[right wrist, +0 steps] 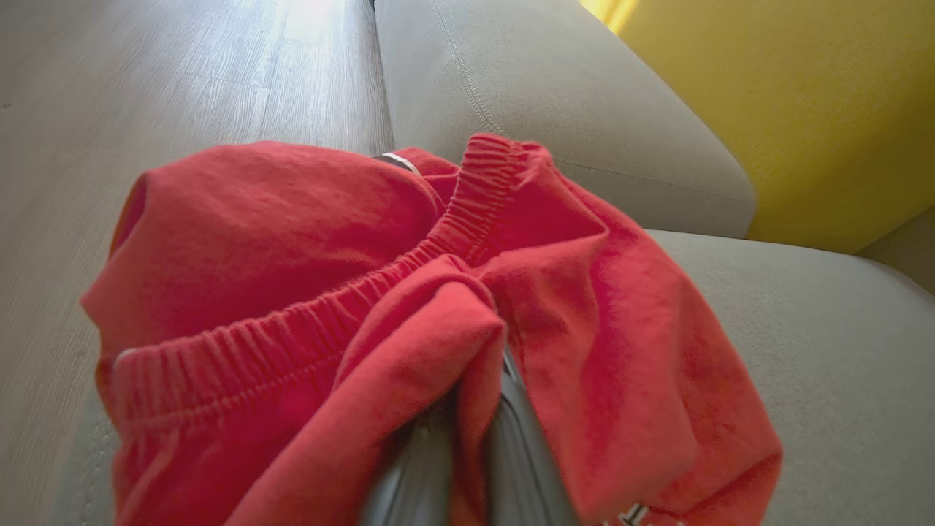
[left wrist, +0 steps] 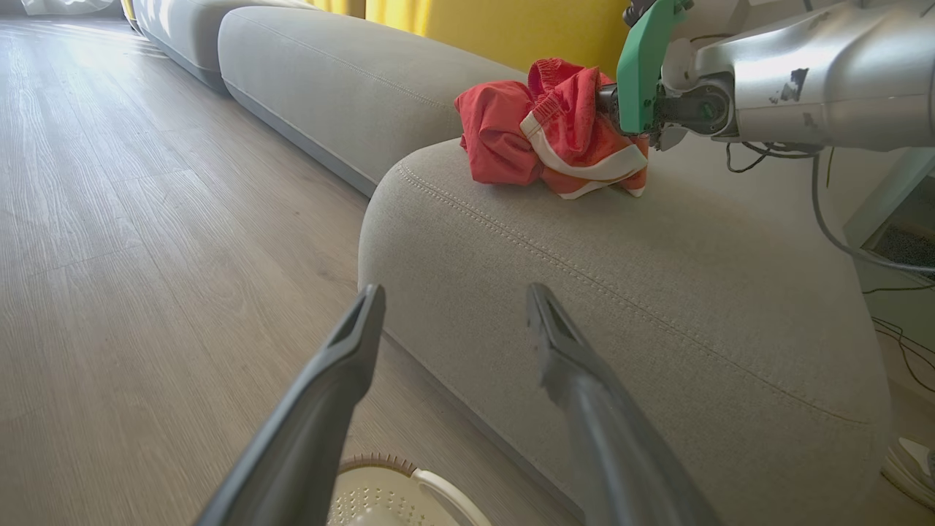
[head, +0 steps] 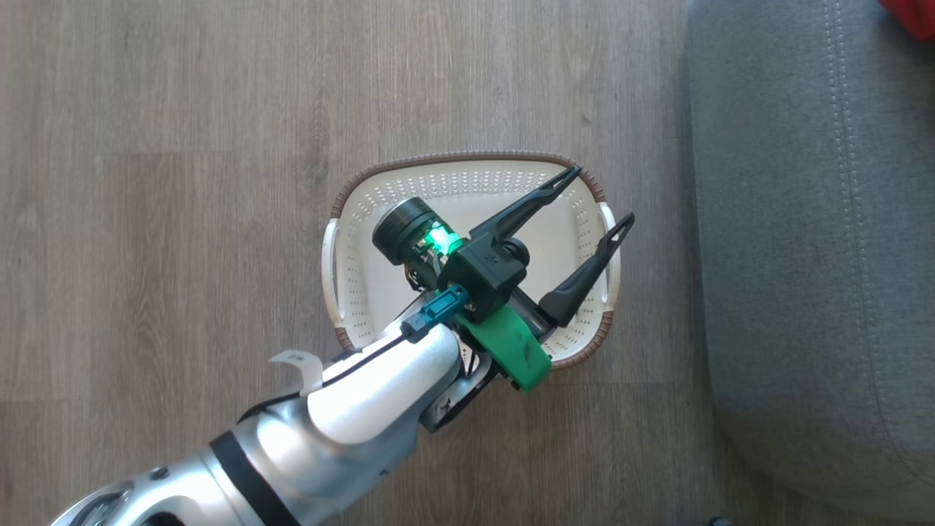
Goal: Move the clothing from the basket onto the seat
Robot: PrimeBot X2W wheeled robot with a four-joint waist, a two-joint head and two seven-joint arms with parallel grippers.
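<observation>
The white basket [head: 350, 219] with a brown rim stands on the wood floor, and what shows of its inside is bare white. My left gripper [head: 603, 193] hovers over its right half, open with nothing between its fingers [left wrist: 343, 365]. To the right lies the grey seat [head: 803, 256]. A bunched piece of red clothing [left wrist: 540, 139] with white trim rests on the seat cushion [left wrist: 657, 292]. My right gripper [right wrist: 475, 438] is shut on a fold of the clothing [right wrist: 292, 277], with its tips buried in the fabric. A red scrap of clothing [head: 913, 14] shows at the top right corner.
Wood plank floor [head: 182, 183] surrounds the basket on the left and front. A second grey cushion [left wrist: 329, 80] runs along a yellow wall [left wrist: 511, 29]. My right arm [left wrist: 803, 80] reaches in over the seat, with cables [left wrist: 840, 234] hanging below it.
</observation>
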